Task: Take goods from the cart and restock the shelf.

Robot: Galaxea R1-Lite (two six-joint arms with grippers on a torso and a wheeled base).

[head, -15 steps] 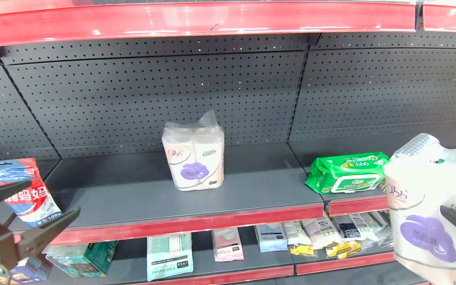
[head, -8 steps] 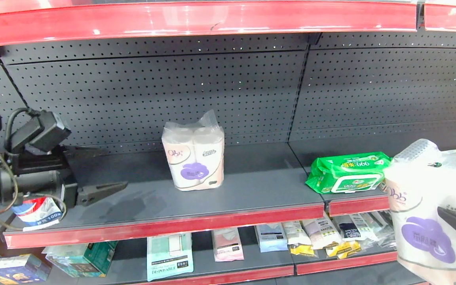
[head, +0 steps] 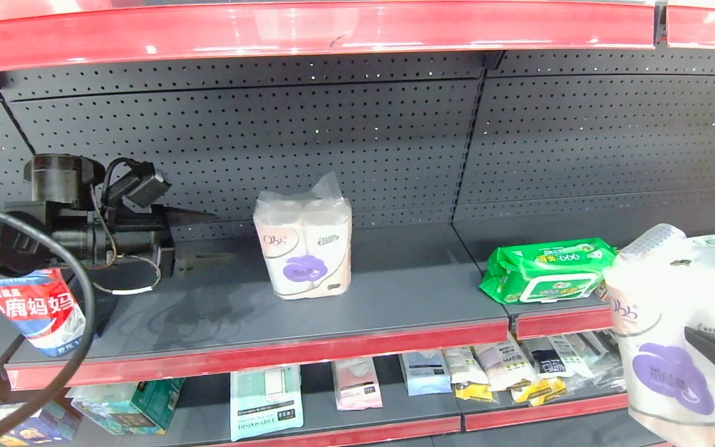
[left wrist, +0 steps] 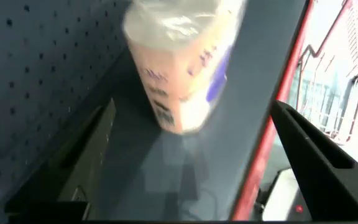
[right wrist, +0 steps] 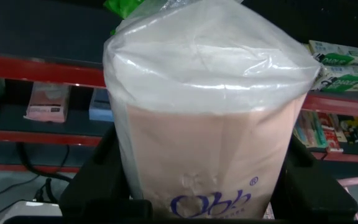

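Held toilet-paper pack [head: 674,335]: a plastic-wrapped bundle of rolls with a purple mark. It is off the shelf, well to the right of the standing pack, lower than it and nearer the camera, out in front of the red shelf edge.
Right gripper [right wrist: 207,193]: clamped on the held toilet-paper pack, with one dark finger pressed against each side of the wrap.
Standing pack [head: 303,248]: a like bundle, upright on the grey shelf [head: 270,316] near the middle of the board. Loose plastic sticks up at its top.
Left gripper [head: 199,239]: left of the standing pack, just above the board, pointing toward the pack but apart from it. Its fingers are spread wide with nothing between them.
Green wipes pack [head: 544,268]: lying flat on the next board, to the right of the standing pack, between it and the held toilet-paper pack.
Red-and-white bag [head: 35,310]: far left of the standing pack, beyond the left gripper, partly hidden by the arm.
Lower shelf [head: 364,433]: beneath the standing pack, carrying a row of flat packets.
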